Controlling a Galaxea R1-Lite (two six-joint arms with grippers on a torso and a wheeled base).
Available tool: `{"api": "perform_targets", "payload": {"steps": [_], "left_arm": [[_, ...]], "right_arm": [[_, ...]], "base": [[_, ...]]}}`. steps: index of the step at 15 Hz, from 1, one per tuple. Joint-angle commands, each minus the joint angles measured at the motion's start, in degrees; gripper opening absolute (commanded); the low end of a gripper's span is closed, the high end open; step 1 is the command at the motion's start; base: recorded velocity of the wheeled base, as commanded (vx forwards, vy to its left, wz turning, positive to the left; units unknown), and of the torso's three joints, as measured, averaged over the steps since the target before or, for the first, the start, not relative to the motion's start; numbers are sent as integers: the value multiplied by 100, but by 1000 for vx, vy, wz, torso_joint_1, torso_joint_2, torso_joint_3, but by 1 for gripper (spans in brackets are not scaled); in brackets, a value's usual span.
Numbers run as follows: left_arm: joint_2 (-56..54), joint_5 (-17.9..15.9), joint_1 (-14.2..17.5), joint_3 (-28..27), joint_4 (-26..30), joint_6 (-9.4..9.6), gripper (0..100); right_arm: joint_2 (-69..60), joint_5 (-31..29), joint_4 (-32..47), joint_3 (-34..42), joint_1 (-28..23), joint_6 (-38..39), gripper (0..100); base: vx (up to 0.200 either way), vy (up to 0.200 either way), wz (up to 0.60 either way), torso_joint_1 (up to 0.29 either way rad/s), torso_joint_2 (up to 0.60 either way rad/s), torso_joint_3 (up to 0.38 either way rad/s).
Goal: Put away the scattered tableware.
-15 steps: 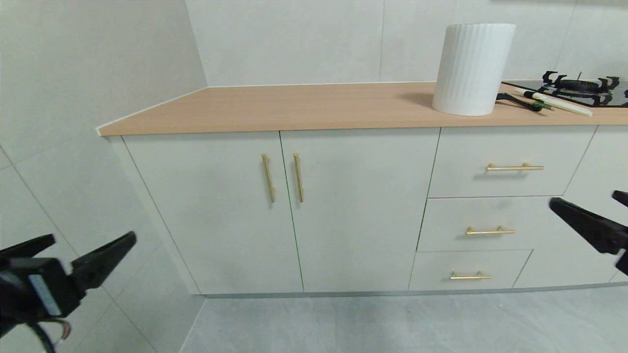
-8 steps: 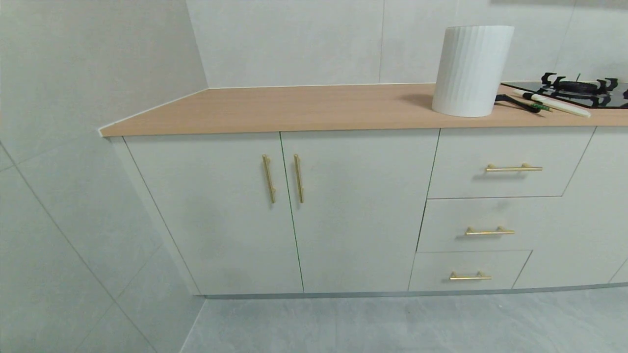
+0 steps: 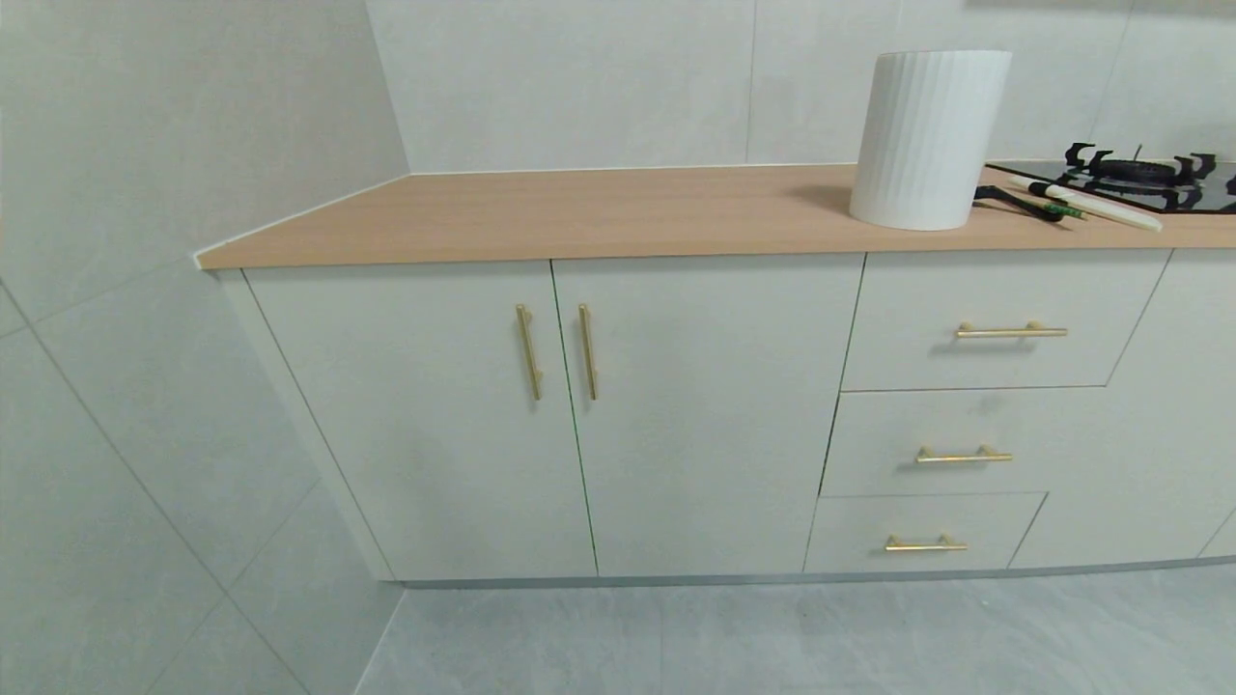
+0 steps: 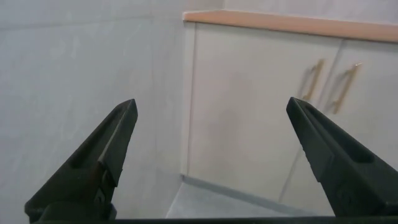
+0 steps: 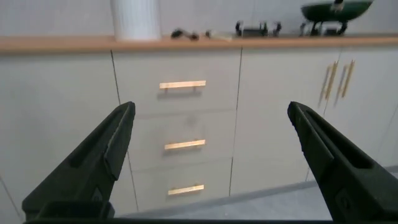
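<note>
Judging from how things lie, the task is in its approach stage, with nothing picked up. The scattered tableware [image 3: 1086, 203], a pale-handled piece and a dark one, lies flat at the upper right of the head view on the countertop [image 3: 579, 212], between the white ribbed holder [image 3: 929, 140] and the hob [image 3: 1193, 193]. The left gripper [image 4: 210, 109] has its fingers spread wide and empty before the cupboard doors. The right gripper [image 5: 211, 112] is likewise spread and empty, facing the drawers. The next move probably calls for raising the right arm to counter height, then a low pinch across one handle. Whether the holder or the top drawer [image 3: 1004, 290] is the destination is unclear.
</note>
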Motion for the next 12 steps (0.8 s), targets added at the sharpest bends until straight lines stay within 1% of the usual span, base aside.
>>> {"api": "perform_targets", "payload": {"steps": [1,2,3,4,5,6,7,8,9,12], "left_arm": [[-525,-449,357,461,134,108,100],[-525,-546,366,751,82,99,100],[-525,-572,366,1014,-15,116,100],[-525,-713,366,1181,-6,178,100],[-525,-1179,366,1181,169,178,100],[-525,-1662,366,1181,152,152,100],[-525,-2040,366,1181,275,160,100],[-525,-2277,366,1181,407,143,100],[-525,-2321,357,1181,363,29,100],[-525,-2321,357,1181,372,29,100]], "right_arm": [[-105,-1,-32,507,-18,33,100],[-105,69,-32,814,-27,24,100],[-105,184,-32,1060,-27,33,100],[-96,386,-85,1359,-27,51,100],[-105,623,-155,1403,-27,297,100],[-105,843,-138,1403,-18,464,100],[-105,1045,-103,1403,-27,490,100],[-96,1265,108,1403,-27,472,100],[-96,1353,179,1394,-27,464,100],[-96,1379,152,1394,-27,455,100]], "base": [[0,0,0,0,0,0],[0,0,0,0,0,0],[0,0,0,0,0,0],[0,0,0,0,0,0],[0,0,0,0,0,0],[0,0,0,0,0,0],[0,0,0,0,0,0],[0,0,0,0,0,0],[0,0,0,0,0,0],[0,0,0,0,0,0]]}}
